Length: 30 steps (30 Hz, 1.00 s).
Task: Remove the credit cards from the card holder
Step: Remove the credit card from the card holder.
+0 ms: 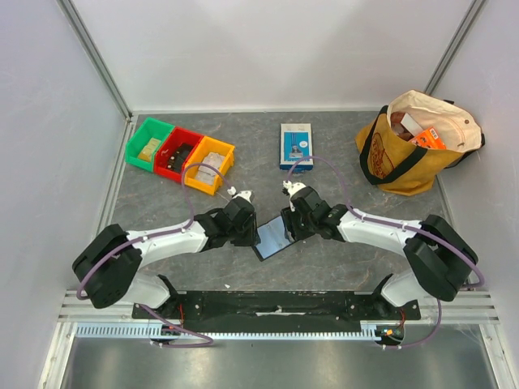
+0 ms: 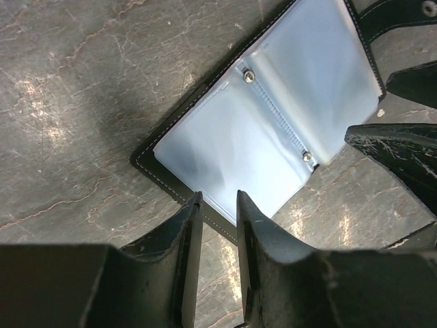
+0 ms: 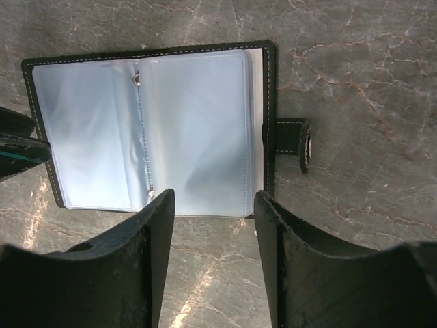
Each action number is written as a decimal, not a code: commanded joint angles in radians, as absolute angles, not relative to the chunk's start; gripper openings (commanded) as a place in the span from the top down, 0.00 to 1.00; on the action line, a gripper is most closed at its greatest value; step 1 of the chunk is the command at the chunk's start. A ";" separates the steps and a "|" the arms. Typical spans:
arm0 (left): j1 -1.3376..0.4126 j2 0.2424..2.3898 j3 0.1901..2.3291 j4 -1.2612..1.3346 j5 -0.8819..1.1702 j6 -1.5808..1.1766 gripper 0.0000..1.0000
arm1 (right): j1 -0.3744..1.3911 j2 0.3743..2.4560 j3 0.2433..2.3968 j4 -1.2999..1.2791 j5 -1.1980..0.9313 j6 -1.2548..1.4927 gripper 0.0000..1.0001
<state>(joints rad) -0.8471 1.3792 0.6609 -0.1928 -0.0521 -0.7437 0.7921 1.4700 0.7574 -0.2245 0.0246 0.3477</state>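
The card holder lies open on the table between my two grippers, black rim up and bluish-grey plastic pockets showing. It also shows in the left wrist view and the right wrist view. No credit cards show in any view; the pockets look plain bluish. My left gripper is narrowly open, its tips straddling the holder's near rim, nothing clamped. It shows in the top view at the holder's left edge. My right gripper is about half open just short of the holder's edge, at the holder's right edge in the top view.
The holder's strap with its snap sticks out on the table. Green, red and yellow bins stand at the back left. A blue-and-white box lies at the back centre. A yellow tote bag stands at the back right.
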 commanded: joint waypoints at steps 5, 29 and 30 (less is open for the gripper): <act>-0.856 1.411 0.670 -0.207 -0.064 -0.730 0.68 | 0.804 1.491 0.739 -0.176 0.025 0.367 0.46; -0.857 1.467 0.634 -0.134 -0.032 -0.753 0.74 | 0.841 1.465 0.741 -0.049 -0.239 0.403 0.71; -0.857 1.456 0.629 -0.130 -0.034 -0.759 0.74 | 0.853 1.470 0.749 -0.043 -0.253 0.402 0.71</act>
